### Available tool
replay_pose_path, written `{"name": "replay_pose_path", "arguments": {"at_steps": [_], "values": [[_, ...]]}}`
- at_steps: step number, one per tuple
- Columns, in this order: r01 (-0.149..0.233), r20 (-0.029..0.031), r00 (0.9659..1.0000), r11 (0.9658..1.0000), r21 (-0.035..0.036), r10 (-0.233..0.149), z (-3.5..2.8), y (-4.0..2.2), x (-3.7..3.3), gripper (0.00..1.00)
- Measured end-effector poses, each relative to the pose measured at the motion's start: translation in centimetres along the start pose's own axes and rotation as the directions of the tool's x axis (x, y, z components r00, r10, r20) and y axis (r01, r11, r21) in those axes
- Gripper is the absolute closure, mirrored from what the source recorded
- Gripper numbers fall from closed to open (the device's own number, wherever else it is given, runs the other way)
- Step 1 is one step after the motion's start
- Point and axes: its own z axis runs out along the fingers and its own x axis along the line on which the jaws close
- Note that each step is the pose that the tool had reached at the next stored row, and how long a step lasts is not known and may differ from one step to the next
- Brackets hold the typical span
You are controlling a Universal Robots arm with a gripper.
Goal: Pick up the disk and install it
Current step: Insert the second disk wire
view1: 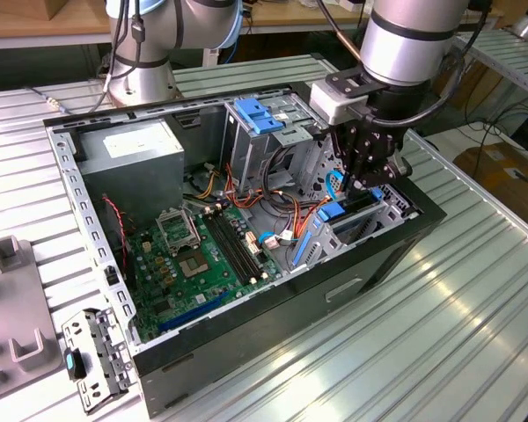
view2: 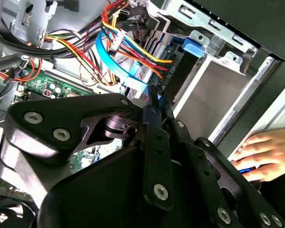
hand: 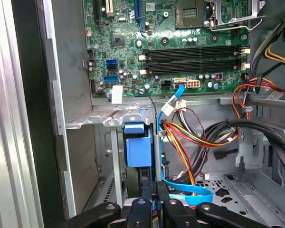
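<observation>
in the exterior view the gripper (view1: 367, 178) hangs at the right centre of the frame, inside the open computer case (view1: 396, 251) near its drive cage. its fingers look nearly closed on the thin edge of the disk (hand: 137, 147), whose blue carrier stands upright in the metal bay, low in the first wrist view. a hand (view2: 263, 154) rests at the right edge of the second wrist view.
</observation>
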Motion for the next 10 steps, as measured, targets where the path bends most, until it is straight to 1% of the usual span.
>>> {"name": "replay_pose_path", "arguments": {"at_steps": [1, 2, 6, 10], "values": [[-0.001, 0.0033, 1.0, 1.0, -0.0003, 0.001, 0.02, 0.0, 0.09, 0.84], [-0.001, 0.0043, 1.0, 1.0, -0.0003, 0.001, 0.03, 0.0, 0.11, 0.84], [-0.001, 0.0043, 1.0, 1.0, -0.0002, 0.001, 0.05, -0.01, 0.2, 0.84], [0.001, 0.0047, 1.0, 1.0, 0.0022, -0.001, 0.07, -0.02, 0.32, 0.84]]}}
